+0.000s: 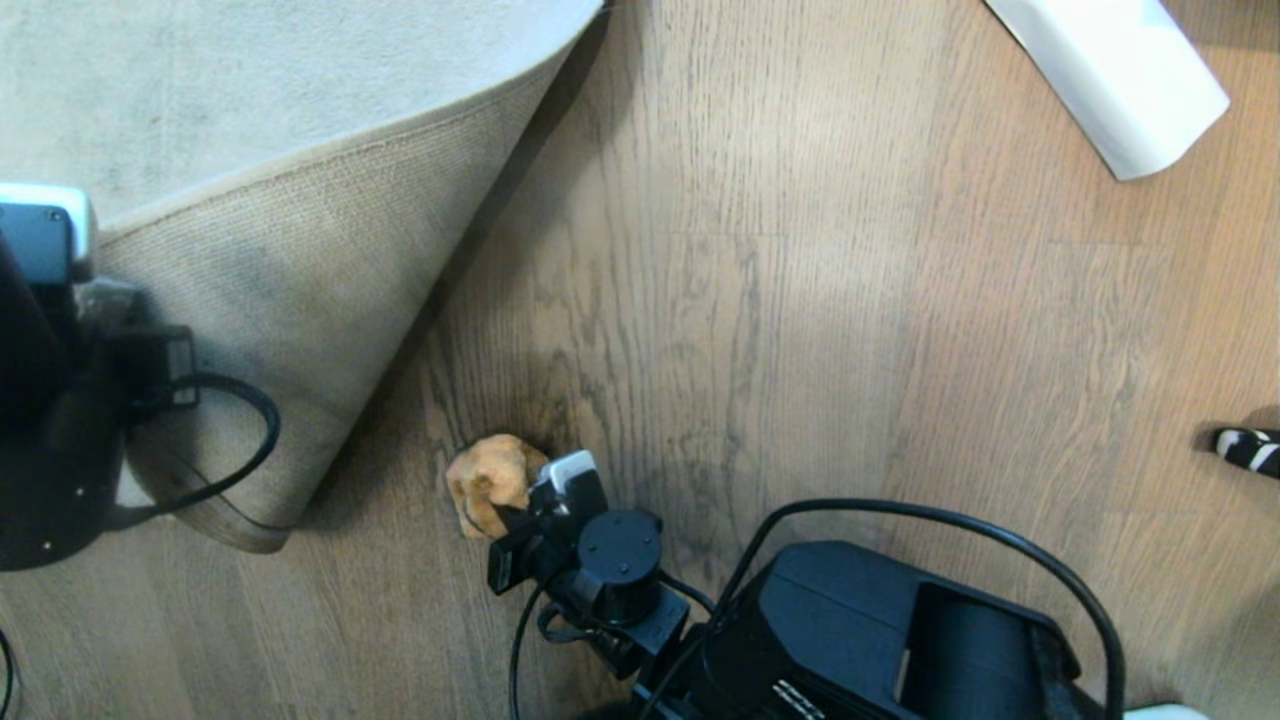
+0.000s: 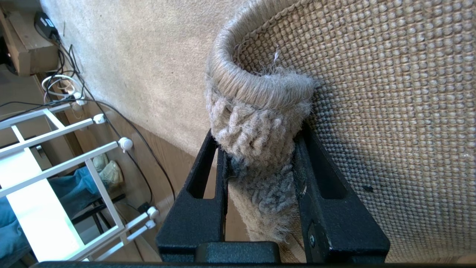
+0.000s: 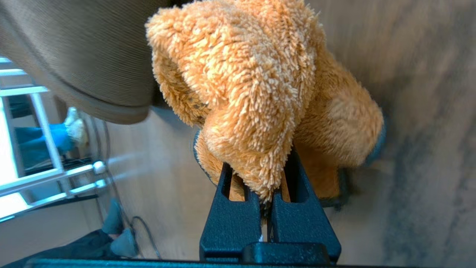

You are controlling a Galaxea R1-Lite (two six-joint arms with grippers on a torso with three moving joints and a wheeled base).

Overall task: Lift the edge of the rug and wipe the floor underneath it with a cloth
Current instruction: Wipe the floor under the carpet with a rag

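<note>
Left gripper [image 2: 260, 163] pinches one folded-back pale grey rug edge [image 2: 260, 111]; low right gripper [image 3: 269, 193] clamps one fuzzy orange cloth [image 3: 256, 82] on the wood-grain plank floor [image 1: 800, 300].

Wood-grain plank floor [image 1: 800, 330] carries everything. A pale grey rug [image 1: 200, 90] lies on it, its corner folded back. A white rolled sheet [image 1: 1120, 70] lies well apart.

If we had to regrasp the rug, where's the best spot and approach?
The bound corner of the rug edge, where the left end effector pinches it now. Come in edge-on from the open floor side: the stitched border is thick and the corner folds over, giving both fingers a face.
</note>
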